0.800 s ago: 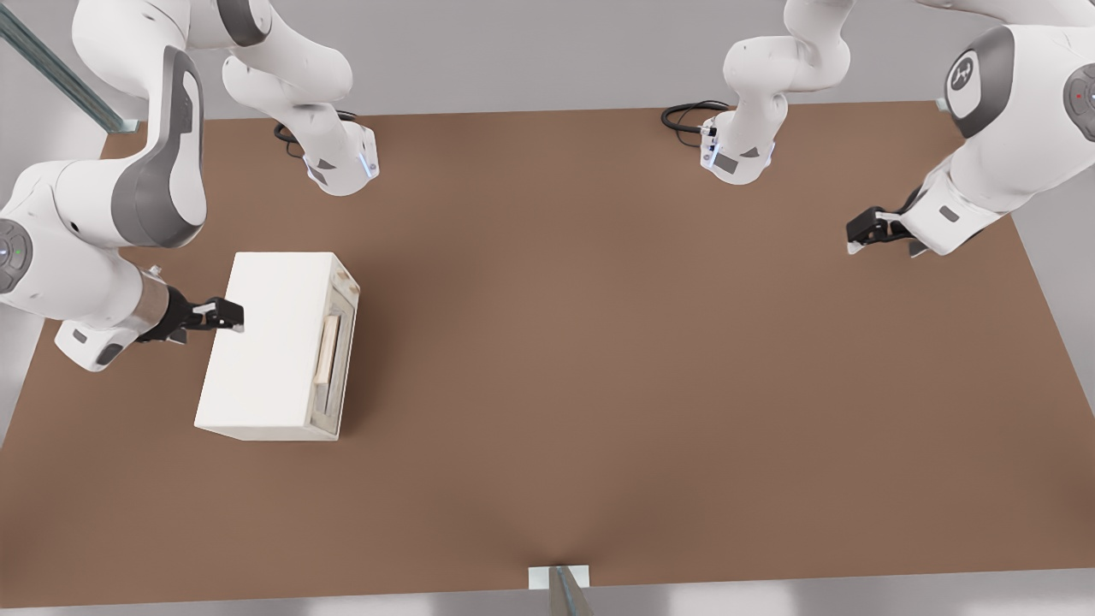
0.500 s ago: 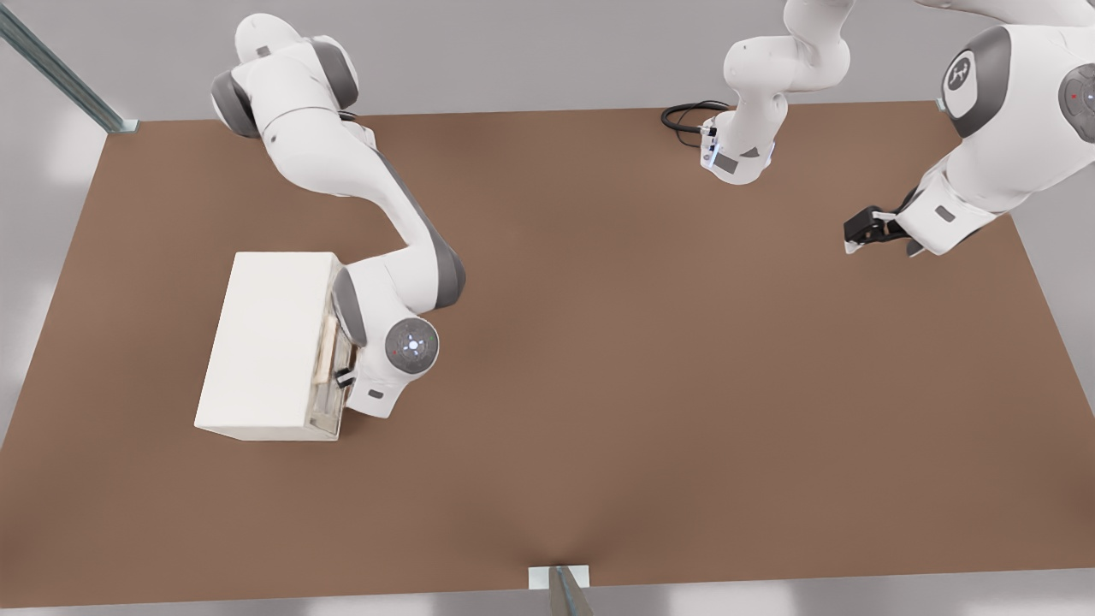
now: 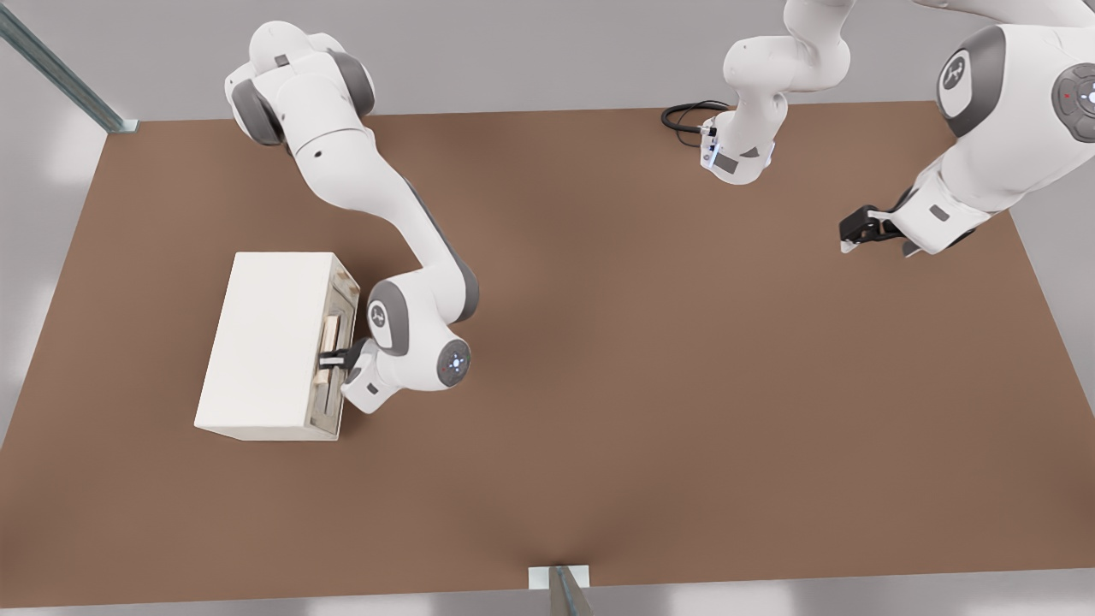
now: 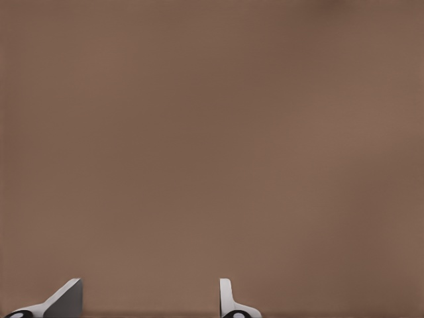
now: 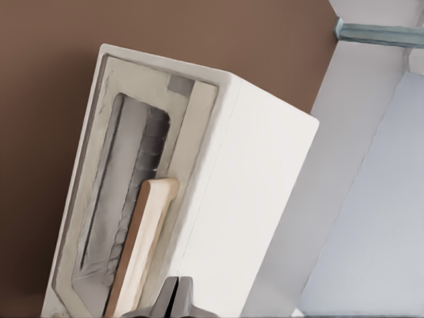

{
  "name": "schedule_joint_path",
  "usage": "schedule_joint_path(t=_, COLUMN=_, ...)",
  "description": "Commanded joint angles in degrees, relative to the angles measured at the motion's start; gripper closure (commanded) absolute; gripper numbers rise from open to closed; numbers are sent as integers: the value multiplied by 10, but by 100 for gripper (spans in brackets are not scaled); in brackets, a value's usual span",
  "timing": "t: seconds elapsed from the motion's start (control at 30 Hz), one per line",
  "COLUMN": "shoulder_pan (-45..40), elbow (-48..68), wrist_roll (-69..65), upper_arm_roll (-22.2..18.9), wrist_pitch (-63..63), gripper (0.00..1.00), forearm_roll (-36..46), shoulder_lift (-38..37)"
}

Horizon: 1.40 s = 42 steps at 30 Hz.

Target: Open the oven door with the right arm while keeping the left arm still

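The white box oven (image 3: 265, 342) lies on the brown table toward the front view's left. Its cream oven door (image 3: 346, 295) faces the front view's right and sits flush with the box. A pale wooden bar handle (image 3: 330, 329) runs along the door. The right arm (image 3: 402, 222) reaches down from the far edge, and its gripper (image 3: 325, 360) is at the handle's nearer half. In the right wrist view the oven door (image 5: 126, 165) and handle (image 5: 142, 245) take up the left part of the frame. There the gripper (image 5: 175, 299) has its fingers pressed together, just beside the handle, nothing between them.
The brown table (image 3: 642, 385) stretches wide to the front view's right of the oven. The left arm (image 3: 984, 128) hangs parked at the far right, with a black cable coil (image 3: 689, 115) by its base. A metal post (image 3: 565, 590) stands at the near edge.
The right arm swung from behind the oven round to the door side. Since half a second ago its wrist has drawn back a little and the gripper now shows at the handle.
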Motion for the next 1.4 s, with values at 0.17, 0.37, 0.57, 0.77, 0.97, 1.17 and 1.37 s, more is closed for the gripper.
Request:
schedule_joint_path(t=0.17, shoulder_pan=0, elbow=-38, wrist_roll=142, upper_arm_roll=-1, wrist_pitch=25, gripper=79, forearm_roll=-1, shoulder_lift=2)
schedule_joint_path(t=0.37, shoulder_pan=-1, elbow=-60, wrist_roll=138, upper_arm_roll=-1, wrist_pitch=24, gripper=79, forearm_roll=-3, shoulder_lift=1)
schedule_joint_path(t=0.57, shoulder_pan=-2, elbow=-75, wrist_roll=140, upper_arm_roll=-1, wrist_pitch=17, gripper=79, forearm_roll=-4, shoulder_lift=1)
schedule_joint_path(t=0.77, shoulder_pan=-2, elbow=-81, wrist_roll=141, upper_arm_roll=-1, wrist_pitch=17, gripper=79, forearm_roll=-4, shoulder_lift=4)
schedule_joint_path(t=0.97, shoulder_pan=0, elbow=-81, wrist_roll=143, upper_arm_roll=-1, wrist_pitch=18, gripper=79, forearm_roll=-4, shoulder_lift=5)
schedule_joint_path(t=1.17, shoulder_pan=2, elbow=-87, wrist_roll=144, upper_arm_roll=-1, wrist_pitch=21, gripper=79, forearm_roll=-4, shoulder_lift=6)
schedule_joint_path(t=1.37, shoulder_pan=21, elbow=-38, wrist_roll=158, upper_arm_roll=6, wrist_pitch=23, gripper=79, forearm_roll=11, shoulder_lift=5)
